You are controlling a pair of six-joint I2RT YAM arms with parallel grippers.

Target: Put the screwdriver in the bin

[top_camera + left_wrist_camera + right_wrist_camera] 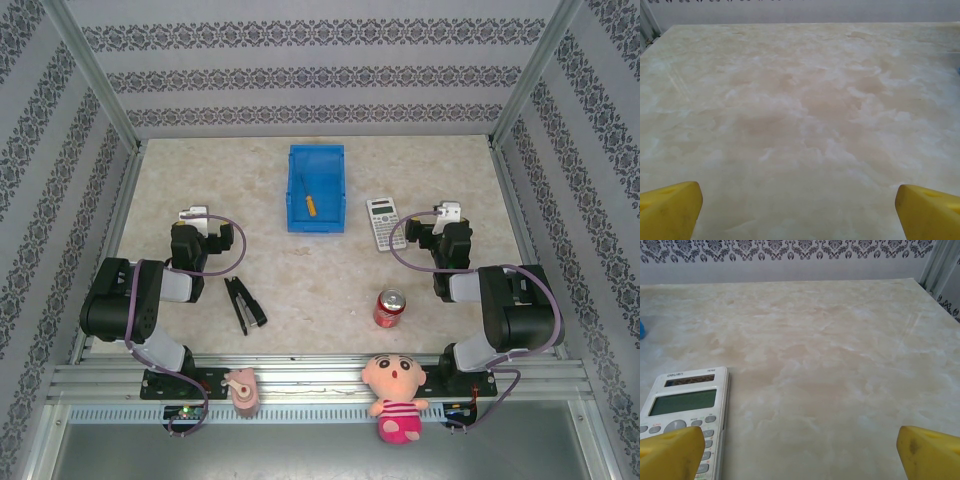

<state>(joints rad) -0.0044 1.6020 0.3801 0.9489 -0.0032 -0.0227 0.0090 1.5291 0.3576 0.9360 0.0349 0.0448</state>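
1. Since the screwdriver (310, 203) is already lying inside the bin (293, 190), slanted across its floor, I'd call this task basically done. Nothing is left to carry.
2. The bin sits around the middle of the desk (320, 280), toward the far edge, open top up. That's why the orange handle is so easy to spot from above.
3. Left jaws: spread wide, holding nothing. In the left wrist view the yellow fingertips (670, 212) sit at the bottom corners with just bare desk between them.
4. Right jaws: same deal, wide apart and empty, fingertips (927, 452) low in the right wrist view. The calculator (685, 410) lies flat on the desk right by one fingertip, not gripped at all.
5. Both arms are tucked by the near edge, one toward each side edge and well apart from the bin. My guess is it's a parked pose that keeps them out of the way.
6. The black stapler (245, 304) and the soda can (389, 309) sit nearer the near edge. Pretty sure they're just clutter here.
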